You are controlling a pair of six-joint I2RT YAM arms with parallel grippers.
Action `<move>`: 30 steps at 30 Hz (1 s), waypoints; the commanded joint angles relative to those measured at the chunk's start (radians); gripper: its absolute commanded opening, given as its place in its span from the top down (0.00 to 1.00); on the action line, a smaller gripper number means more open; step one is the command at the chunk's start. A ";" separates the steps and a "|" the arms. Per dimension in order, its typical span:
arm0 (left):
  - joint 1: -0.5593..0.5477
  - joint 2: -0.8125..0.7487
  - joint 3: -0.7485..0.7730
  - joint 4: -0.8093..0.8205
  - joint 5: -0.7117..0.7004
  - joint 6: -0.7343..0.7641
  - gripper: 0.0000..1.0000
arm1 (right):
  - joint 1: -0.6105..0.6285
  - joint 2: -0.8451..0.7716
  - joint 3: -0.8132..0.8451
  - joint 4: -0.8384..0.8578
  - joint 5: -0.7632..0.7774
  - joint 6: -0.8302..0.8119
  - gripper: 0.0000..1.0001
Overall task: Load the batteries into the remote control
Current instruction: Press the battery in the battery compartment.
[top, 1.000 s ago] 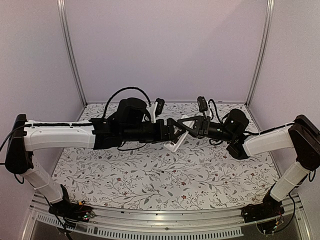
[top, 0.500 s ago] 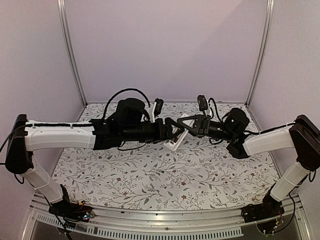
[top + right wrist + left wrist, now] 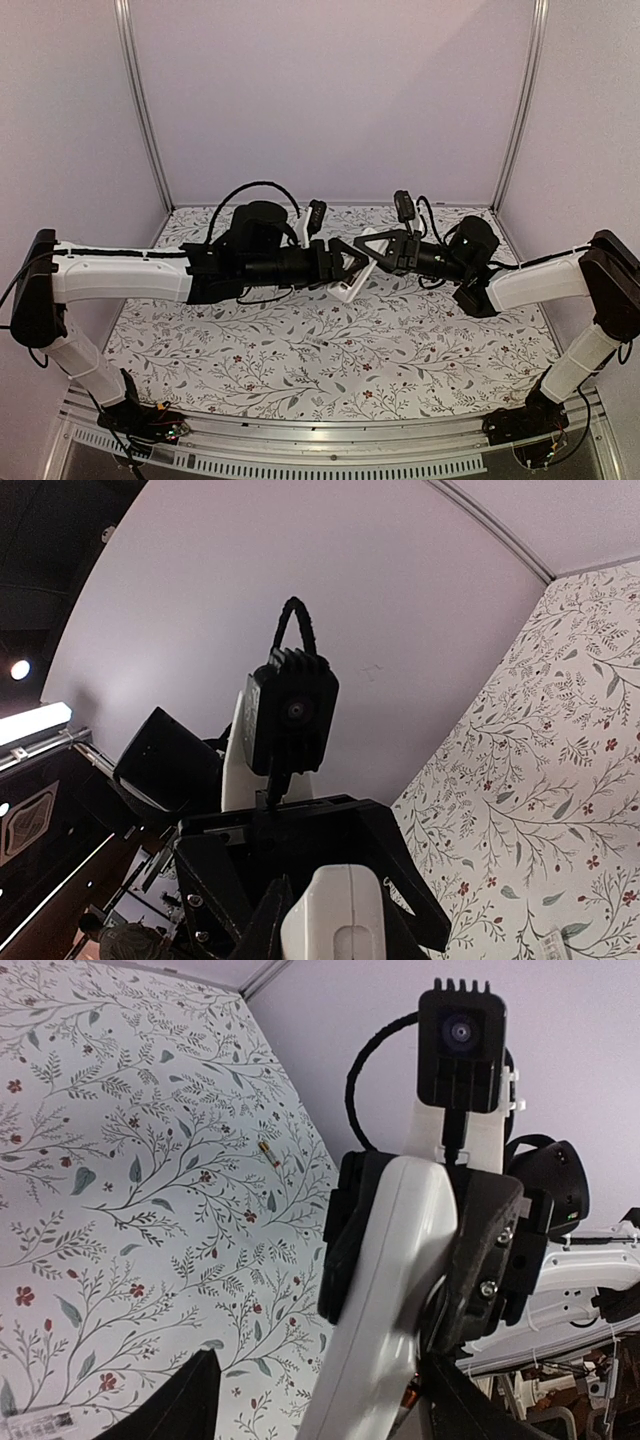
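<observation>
- Right gripper (image 3: 383,250): clamped on the remote control (image 3: 390,1280), one black pad (image 3: 345,1230) on each long edge, holding it in the air over the middle of the table.
- Left gripper (image 3: 347,262): jaws apart, facing the right one nose to nose. The remote's lower end sits between its fingers (image 3: 190,1400), with cloth showing in the gap on one side.
- Coppery glint at that lower end; can't tell what it is.
- The remote shows a plain white side to the left wrist camera. Can't tell what is in the recess.
- The right wrist's camera (image 3: 460,1045) sits just behind the remote.
- One battery (image 3: 267,1150) lies loose on the floral cloth (image 3: 120,1160), well apart from both grippers.
- Small white label (image 3: 40,1422) on the cloth, nearer.
</observation>
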 commanded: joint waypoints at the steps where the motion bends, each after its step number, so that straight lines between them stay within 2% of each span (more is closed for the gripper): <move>1: 0.017 0.011 -0.043 -0.046 0.000 0.005 0.32 | -0.008 -0.040 0.042 0.117 -0.010 0.048 1.00; 18: 0.017 0.015 -0.070 -0.016 0.012 0.034 0.32 | -0.025 -0.028 0.043 0.299 -0.019 0.202 1.00; 25: 0.017 0.011 -0.074 -0.036 0.007 0.042 0.33 | -0.031 -0.051 0.049 0.301 -0.020 0.211 1.00; 30: 0.017 -0.001 -0.083 -0.059 -0.007 0.050 0.37 | -0.046 -0.066 0.049 0.293 -0.022 0.217 1.00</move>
